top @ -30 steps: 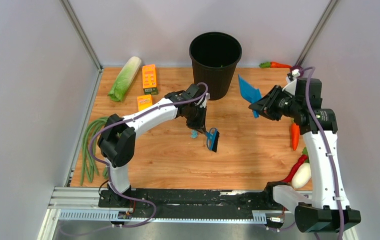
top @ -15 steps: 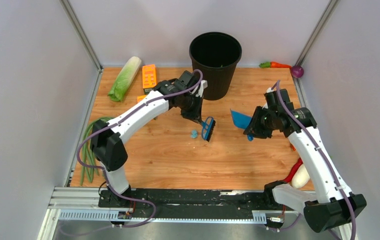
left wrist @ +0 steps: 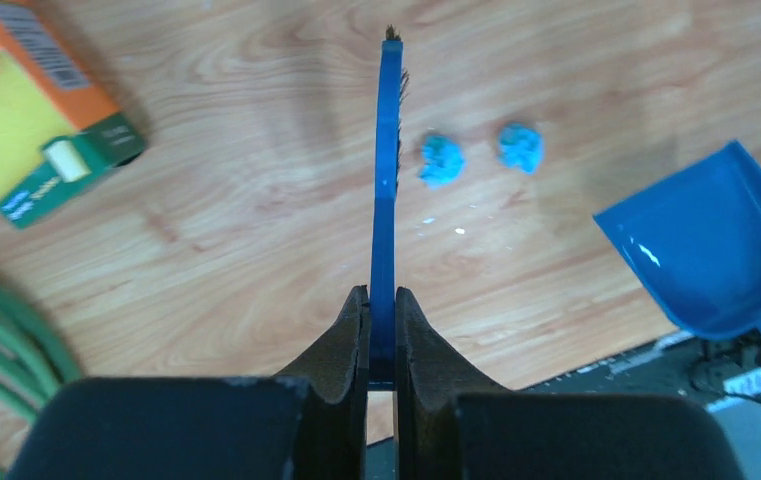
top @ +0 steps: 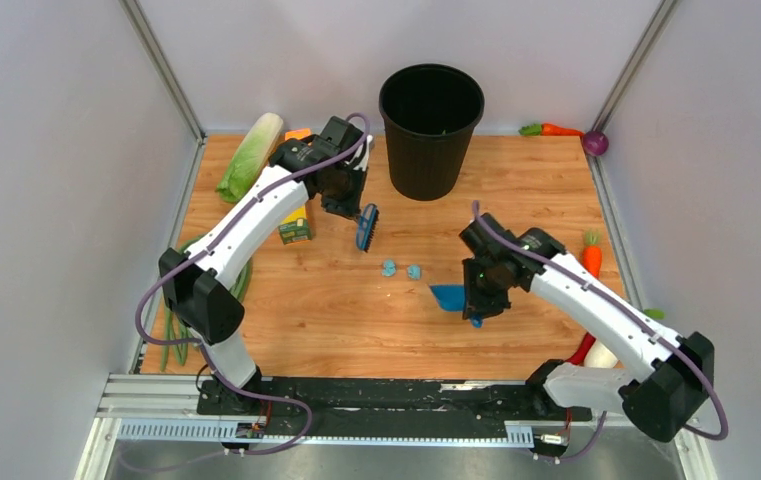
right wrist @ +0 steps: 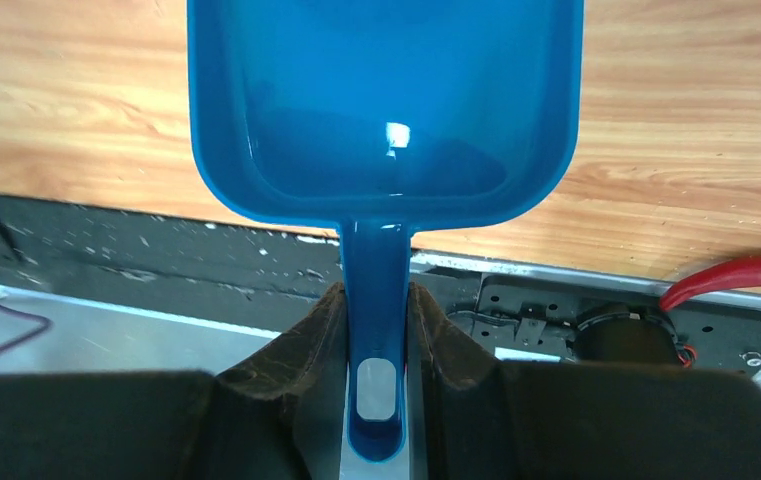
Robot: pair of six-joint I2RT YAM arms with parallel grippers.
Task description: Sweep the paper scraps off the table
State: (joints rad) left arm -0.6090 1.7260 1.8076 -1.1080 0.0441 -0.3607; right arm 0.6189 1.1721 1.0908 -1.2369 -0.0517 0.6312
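Lying between left jaws clamped on the brush (top: 367, 227) and right jaws clamped on the dustpan (top: 448, 297): two paper scraps (top: 389, 268).

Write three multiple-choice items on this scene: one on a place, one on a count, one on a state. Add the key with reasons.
1. Where do the small light-blue paper scraps lie?
A. On the light-brown wooden table, between the blue hand brush with black bristles and the blue plastic dustpan
B. Inside the dustpan
C. Stuck in the brush's bristles

2. How many paper scraps show on the table?
A. One
B. Five
C. Two

3. What are the fingers of the right gripper doing?
A. Standing open above the table
B. Shut on the dustpan's handle
C. Shut on the hand brush

Key:
1 A, the scraps lie on bare wood between the two tools.
2 C, the top and left wrist views both show two scraps side by side.
3 B, the right wrist view shows the handle clamped between the fingers.
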